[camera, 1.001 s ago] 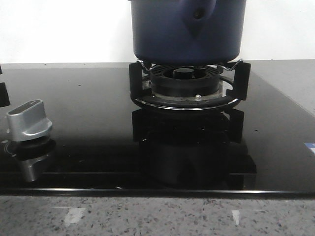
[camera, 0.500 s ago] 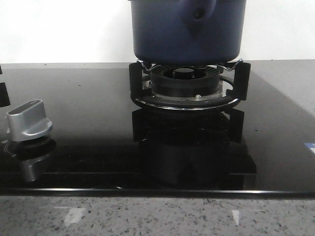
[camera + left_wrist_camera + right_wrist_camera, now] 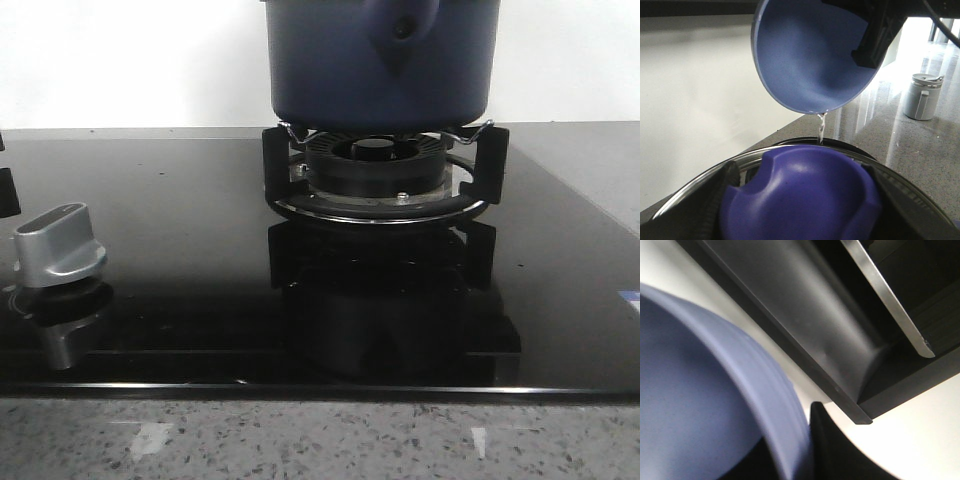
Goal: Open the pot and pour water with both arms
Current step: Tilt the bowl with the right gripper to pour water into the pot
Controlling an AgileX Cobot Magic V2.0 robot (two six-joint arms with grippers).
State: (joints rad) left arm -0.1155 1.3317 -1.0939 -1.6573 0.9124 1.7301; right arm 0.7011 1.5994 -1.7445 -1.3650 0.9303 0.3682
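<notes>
- While the pot [image 3: 380,62] sits on the burner's black grate [image 3: 385,175], only its navy body and handle mount show in the front view; its top is cut off by the frame.
- The burner stands on a glossy black stovetop [image 3: 180,240], set into a speckled table [image 3: 320,440].
- A silver knob [image 3: 58,245] stands at the stovetop's left front.
- In the left wrist view a glass lid [image 3: 800,200] with a rounded purple-blue knob fills the foreground; the left tool is almost hidden under it, so I cannot tell for certain how its fingers stand.
- Above the lid, a lighter-blue bowl [image 3: 810,55] is tilted steeply, and a thin stream of water [image 3: 821,127] falls from its low rim.
- The right tool [image 3: 879,35] is a dark shape at the bowl's upper edge, seemingly clamped on the rim.
- A grey lidded cup [image 3: 922,96] stands well apart on the table.
- The right wrist view shows the bowl's blurred rim close up, with a dark finger [image 3: 832,450] just beside it.
</notes>
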